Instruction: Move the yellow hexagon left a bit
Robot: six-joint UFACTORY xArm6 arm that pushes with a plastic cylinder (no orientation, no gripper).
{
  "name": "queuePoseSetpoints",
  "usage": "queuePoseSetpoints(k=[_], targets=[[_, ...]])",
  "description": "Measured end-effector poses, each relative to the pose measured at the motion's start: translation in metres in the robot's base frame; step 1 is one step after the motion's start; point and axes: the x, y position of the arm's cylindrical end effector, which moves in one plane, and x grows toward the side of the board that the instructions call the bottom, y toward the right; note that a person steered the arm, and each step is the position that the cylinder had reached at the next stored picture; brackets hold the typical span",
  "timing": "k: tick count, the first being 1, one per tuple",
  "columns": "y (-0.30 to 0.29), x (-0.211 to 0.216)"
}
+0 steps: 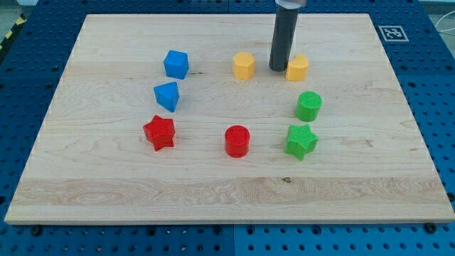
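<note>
You see a pale wooden board (213,178) lying on a blue perforated table (28,242) that frames it on all sides. Near the board's top-right corner sits a black-and-white marker tag (392,33); beyond its top-left corner, a yellow-black striped edge (11,34).

My tip (278,69) stands seemingly touching the yellow heart's left side.

Robotics lab bench. Pale wooden board (227,178) sits on blue perforated metal table (434,85), hole grid visible along frame edges. Printed fiducial marker (392,33) at board's upper right corner. Yellow-black hazard tape (11,35) at upper left of frame.
</note>
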Motion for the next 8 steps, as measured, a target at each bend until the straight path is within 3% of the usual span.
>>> queuePoseSetpoints(k=[8], targets=[[-0.055,0.001]])
